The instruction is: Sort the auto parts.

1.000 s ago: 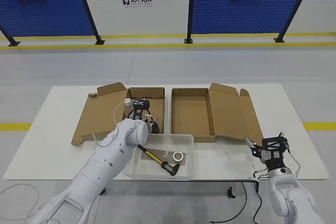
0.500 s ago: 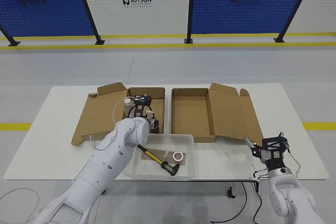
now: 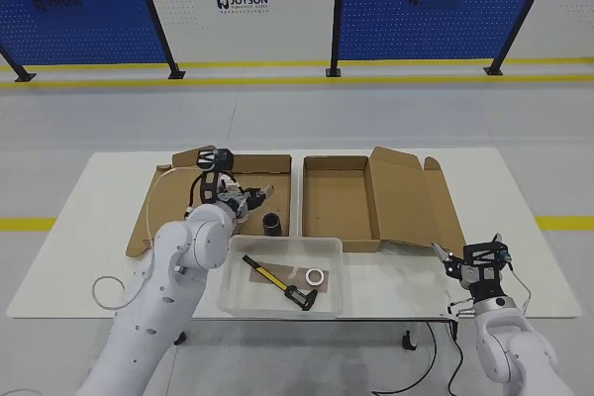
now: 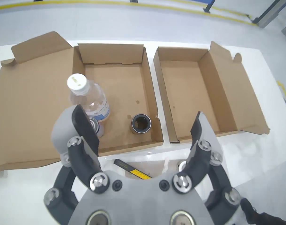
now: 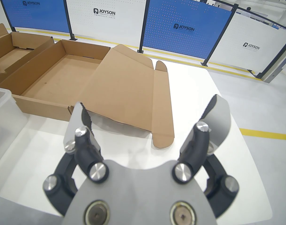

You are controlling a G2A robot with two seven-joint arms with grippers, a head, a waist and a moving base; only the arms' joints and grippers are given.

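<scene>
Table (image 3: 99, 198) with two cardboard boxes at 12 o'clock, flaps open to take sorted parts: left box (image 3: 262, 165), right box (image 3: 332, 203). Clear bin (image 3: 287, 240) at 6 o'clock as supply. Left gripper (image 4: 137, 112) above left box, fingers spread, empty; right gripper (image 5: 146, 101) at 4 o'clock, spread likewise. Bottle (image 4: 91, 99) and bushing (image 3: 271, 224) upright inside left box, bushing at 5 o'clock; caliper (image 3: 277, 279) in bin, unsorted.

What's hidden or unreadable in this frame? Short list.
- Small metal part beside the bottle: left wrist view, mostly behind a finger of the left gripper.
- Caliper: left wrist view, all but one end behind the gripper's body.
- White ring in the clear bin: top view, too small to identify.
- Clear bin: right wrist view, cut off by the picture's edge.
</scene>
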